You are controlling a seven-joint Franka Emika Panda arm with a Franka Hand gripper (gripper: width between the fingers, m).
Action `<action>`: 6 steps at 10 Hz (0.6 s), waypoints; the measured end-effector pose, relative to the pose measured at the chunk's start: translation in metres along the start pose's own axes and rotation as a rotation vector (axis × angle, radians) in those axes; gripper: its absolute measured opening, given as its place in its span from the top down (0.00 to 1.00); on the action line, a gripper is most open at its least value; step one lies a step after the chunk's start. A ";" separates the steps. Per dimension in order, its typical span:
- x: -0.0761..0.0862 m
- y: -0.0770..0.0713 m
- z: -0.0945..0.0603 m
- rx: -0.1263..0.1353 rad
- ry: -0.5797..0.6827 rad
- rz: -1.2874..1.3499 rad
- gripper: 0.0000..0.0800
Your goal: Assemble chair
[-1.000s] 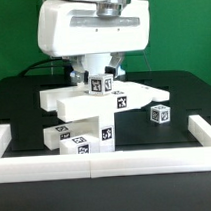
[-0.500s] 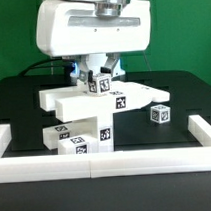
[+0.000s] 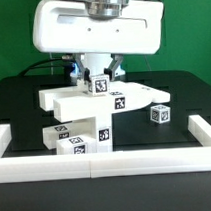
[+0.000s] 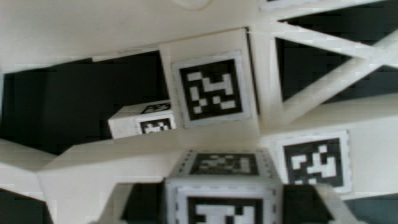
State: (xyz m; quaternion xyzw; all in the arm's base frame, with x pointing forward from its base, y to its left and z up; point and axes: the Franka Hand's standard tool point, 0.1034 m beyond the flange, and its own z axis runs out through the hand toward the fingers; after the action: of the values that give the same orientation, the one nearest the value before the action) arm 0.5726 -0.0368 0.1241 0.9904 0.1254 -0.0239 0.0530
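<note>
Chair [image 3: 89, 116] sits in the middle of the black counter [image 3: 23, 98], inside the plain white border rail [image 3: 97, 167]. So far it's a stack of matte white parts. There's a wide flat slab [image 3: 73, 98] on top and chunky bars [image 3: 80, 138] underneath, toward the exterior view's left. All of them have those black-and-white coded tags on them.

The jaws hang down from the big glossy robot body [image 3: 95, 29], right over the back of the slab. They're clenched on a small tagged cube [image 3: 99, 86], one finger on each side of it. In the wrist view the same cube [image 4: 222, 195] fills the space between the fingers, with one tag on its upper face and another on the face toward the camera. It's sitting right at the slab's top surface. I honestly can't tell whether it's resting on the slab or just above it (the angle hides the contact).

A second loose cube [image 3: 159, 114] sits on the counter by itself on the exterior view's right, close to the slab's end but not touching it.

The wrist view also shows more tagged white pieces beyond the cube, though it's too cramped to say which is which.
</note>
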 end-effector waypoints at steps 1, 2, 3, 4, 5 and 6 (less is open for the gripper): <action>0.000 0.000 0.000 0.001 0.000 0.103 0.64; 0.000 0.000 0.000 0.001 0.000 0.183 0.64; 0.000 0.000 0.000 0.001 0.000 0.264 0.64; 0.000 -0.001 0.000 0.001 0.000 0.335 0.64; 0.000 -0.001 0.000 0.001 0.000 0.399 0.64; 0.000 -0.001 0.000 0.002 0.000 0.459 0.64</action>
State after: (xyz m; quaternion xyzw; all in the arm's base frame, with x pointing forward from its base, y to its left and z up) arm 0.5725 -0.0358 0.1237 0.9930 -0.1031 -0.0114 0.0560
